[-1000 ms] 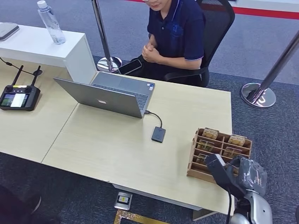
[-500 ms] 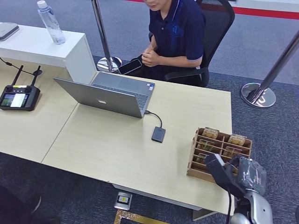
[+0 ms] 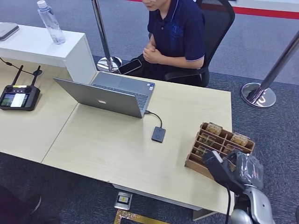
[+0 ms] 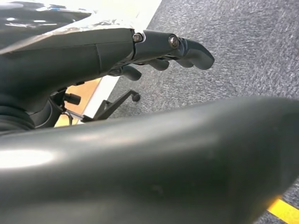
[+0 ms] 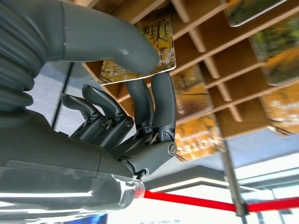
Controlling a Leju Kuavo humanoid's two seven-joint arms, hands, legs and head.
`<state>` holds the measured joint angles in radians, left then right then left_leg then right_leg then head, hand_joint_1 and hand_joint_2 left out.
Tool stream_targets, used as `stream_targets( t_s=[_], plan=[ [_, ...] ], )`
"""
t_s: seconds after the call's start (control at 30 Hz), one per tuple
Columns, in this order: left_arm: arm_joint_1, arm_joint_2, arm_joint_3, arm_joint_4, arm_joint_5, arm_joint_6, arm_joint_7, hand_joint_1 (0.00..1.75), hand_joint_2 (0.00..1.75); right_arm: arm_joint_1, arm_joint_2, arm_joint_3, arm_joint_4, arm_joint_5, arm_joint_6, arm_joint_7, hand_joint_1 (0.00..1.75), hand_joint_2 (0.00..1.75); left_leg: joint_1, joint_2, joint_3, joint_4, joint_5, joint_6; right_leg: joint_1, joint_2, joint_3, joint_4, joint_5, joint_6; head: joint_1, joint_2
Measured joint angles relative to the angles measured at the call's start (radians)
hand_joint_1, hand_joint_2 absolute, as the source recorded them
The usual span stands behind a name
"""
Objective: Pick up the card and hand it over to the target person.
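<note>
A wooden card rack [image 3: 194, 161] stands near the table's right front corner, with picture cards in its slots. My right hand [image 3: 225, 170] reaches into its near side. In the right wrist view the thumb and fingers [image 5: 160, 100] of my right hand [image 5: 141, 121] pinch a yellow autumn-picture card [image 5: 157, 39] against the rack's [image 5: 208, 44] dividers. The target person [image 3: 176, 32] sits across the table in a dark blue shirt, hands clasped. My left hand [image 4: 169, 46] hangs over grey carpet with its fingers stretched out and holds nothing.
On the table [image 3: 116, 149] are an open laptop [image 3: 105, 95] and a cabled black drive [image 3: 158, 134]. A remote controller [image 3: 19, 96] lies far left, a water bottle [image 3: 51, 22] on the white counter. Stanchion bases [image 3: 258, 95] stand on the carpet beyond.
The card rack has turned and shifted slightly on the table under my right hand's pull. The person has shifted slightly in the chair.
</note>
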<state>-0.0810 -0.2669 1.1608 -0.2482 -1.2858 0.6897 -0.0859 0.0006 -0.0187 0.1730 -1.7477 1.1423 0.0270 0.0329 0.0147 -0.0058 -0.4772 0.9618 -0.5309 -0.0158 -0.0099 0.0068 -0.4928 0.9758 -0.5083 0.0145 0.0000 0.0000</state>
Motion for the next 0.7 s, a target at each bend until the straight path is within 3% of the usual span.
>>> stream_targets(
  t_s=[0.7],
  plan=[
    [-0.006, -0.006, 0.011, 0.004, 0.011, 0.005, -0.022, 0.00, 0.00, -0.128, -0.058, 0.050, -0.041, -0.050, 0.011, -0.058, 1.75, 1.75, 0.000, -0.001, 0.000, 0.000, -0.001, 0.000, 0.000, -0.001, 0.001, 0.000, -0.001, 0.000, 0.000, 0.000]
  ],
)
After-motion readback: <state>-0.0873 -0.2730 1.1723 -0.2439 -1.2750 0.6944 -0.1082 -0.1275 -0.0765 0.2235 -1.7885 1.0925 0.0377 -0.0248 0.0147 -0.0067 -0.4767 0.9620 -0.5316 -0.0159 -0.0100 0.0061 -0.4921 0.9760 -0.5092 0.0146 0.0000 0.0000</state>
